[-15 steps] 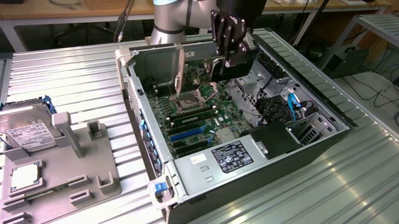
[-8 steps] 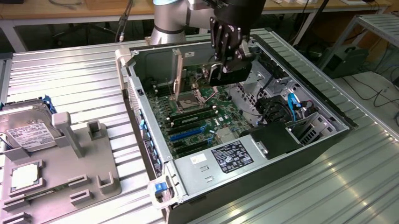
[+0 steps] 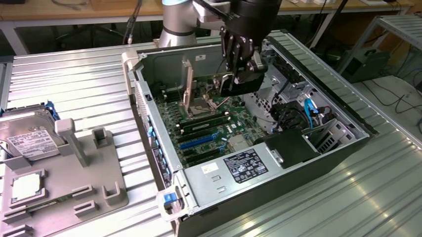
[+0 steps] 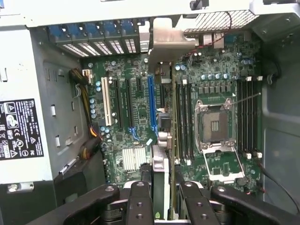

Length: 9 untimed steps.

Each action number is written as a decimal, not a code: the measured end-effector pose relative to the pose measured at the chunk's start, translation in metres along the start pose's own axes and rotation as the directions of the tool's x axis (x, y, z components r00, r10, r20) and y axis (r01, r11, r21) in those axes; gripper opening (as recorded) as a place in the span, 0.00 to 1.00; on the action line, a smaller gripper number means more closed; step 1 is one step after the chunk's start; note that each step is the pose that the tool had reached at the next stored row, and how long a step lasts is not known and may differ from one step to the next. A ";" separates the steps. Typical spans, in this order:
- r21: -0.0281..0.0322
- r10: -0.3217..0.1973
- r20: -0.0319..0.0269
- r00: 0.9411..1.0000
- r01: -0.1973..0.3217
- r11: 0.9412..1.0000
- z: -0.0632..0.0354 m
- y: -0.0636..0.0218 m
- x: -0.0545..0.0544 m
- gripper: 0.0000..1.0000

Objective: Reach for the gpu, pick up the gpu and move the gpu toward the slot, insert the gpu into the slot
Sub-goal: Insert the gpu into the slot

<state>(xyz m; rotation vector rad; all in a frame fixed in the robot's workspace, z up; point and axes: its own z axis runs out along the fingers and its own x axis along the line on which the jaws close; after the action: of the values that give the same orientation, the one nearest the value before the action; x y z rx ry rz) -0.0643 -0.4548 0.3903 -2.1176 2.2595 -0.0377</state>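
My gripper [image 3: 238, 69] hangs inside the open computer case [image 3: 343, 111], above the green motherboard [image 3: 218, 126], and is shut on the gpu [image 3: 237, 85]. The wrist view looks along the gpu [image 4: 161, 164] edge-on between the two black fingers [image 4: 140, 201], with its silver end bracket [image 4: 168, 40] at the far end near the case's rear wall. The long blue slot [image 4: 151, 101] lies on the board just beside the card's line and parallel to it. The card is still held above the board, apart from the slot [image 3: 196, 142].
The square processor socket [image 4: 213, 124] and black memory sockets [image 4: 185, 117] flank the card. A white socket [image 4: 107, 101] and the labelled power supply [image 3: 244, 165] lie on the other side. Outside the case, a grey fixture tray [image 3: 99, 192] carries a hard drive [image 3: 26, 136].
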 end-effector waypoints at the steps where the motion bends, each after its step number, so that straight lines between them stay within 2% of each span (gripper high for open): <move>1: 0.000 -0.006 0.000 1.000 0.006 1.000 0.0003 0.0000 0.000 0.27; 4: -0.001 -0.052 0.003 0.999 0.052 0.999 0.0028 0.0003 0.000 0.27; 9: -0.003 -0.073 0.003 0.997 0.073 0.997 0.0060 0.0054 0.001 0.27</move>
<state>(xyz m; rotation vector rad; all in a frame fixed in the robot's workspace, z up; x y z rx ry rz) -0.0694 -0.4549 0.3841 -2.1991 2.1813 -0.0337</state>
